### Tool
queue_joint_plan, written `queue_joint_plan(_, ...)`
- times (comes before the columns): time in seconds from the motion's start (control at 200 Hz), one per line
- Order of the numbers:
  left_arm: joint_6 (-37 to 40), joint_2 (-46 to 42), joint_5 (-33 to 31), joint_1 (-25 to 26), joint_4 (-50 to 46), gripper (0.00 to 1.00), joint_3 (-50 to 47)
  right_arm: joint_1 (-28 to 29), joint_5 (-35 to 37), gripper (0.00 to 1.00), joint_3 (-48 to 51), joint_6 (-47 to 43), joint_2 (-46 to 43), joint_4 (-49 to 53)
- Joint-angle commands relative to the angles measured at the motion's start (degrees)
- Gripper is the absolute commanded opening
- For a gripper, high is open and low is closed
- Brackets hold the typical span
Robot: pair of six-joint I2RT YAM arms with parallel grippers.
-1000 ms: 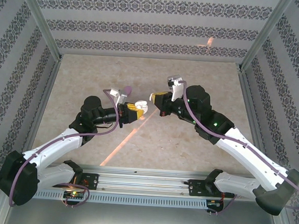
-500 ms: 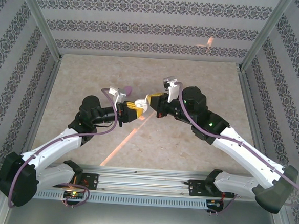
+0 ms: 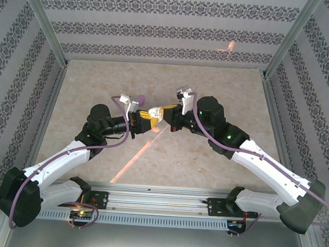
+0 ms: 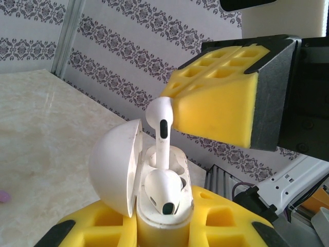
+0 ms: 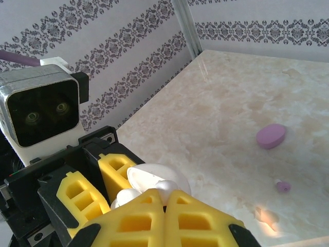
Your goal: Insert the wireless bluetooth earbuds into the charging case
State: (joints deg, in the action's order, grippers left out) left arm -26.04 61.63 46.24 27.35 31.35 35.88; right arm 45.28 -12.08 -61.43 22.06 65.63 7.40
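The charging case (image 4: 159, 211) is white here, a small clamshell with its lid (image 4: 115, 164) swung open to the left. My left gripper (image 4: 162, 234) is shut on the case's body and holds it upright above the table. One white earbud (image 4: 164, 188) sits in the front socket. A second white earbud (image 4: 162, 123) stands with its stem in the rear socket and its head up. My right gripper (image 5: 165, 198) is shut on that earbud's head (image 5: 167, 186), directly over the case. In the top view the two grippers (image 3: 148, 118) (image 3: 164, 111) meet at the case (image 3: 155, 115).
A lilac oval pebble-shaped object (image 5: 271, 136) lies on the marble table (image 5: 231, 92) beyond the grippers, shown too in the top view (image 3: 137, 98). A tiny lilac bit (image 5: 283, 186) lies near it. Patterned walls and metal posts enclose the table.
My right gripper has moved left toward the left gripper, bringing the earbud over the open case. The left arm has stayed nearly still.
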Motion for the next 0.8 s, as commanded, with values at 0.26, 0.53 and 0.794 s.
queue_joint_plan(0.26, -1.0, 1.1, 0.1, -0.3, 2.8, 0.03, 2.3, 0.5, -1.7, 0.05, 0.3, -1.0, -0.5, -0.2)
queue_joint_plan(0.53, -0.9, 0.7, 0.2, -0.4, 2.6, 0.03, 2.2, 0.5, -1.2, 0.05, 0.5, -2.5, -0.5, 2.8)
queue_joint_plan(0.794, -0.9, 0.6, 0.1, -0.4, 2.5, 0.03, 2.3, 0.6, -1.8, 0.07, 0.4, -3.3, -0.7, 5.0)
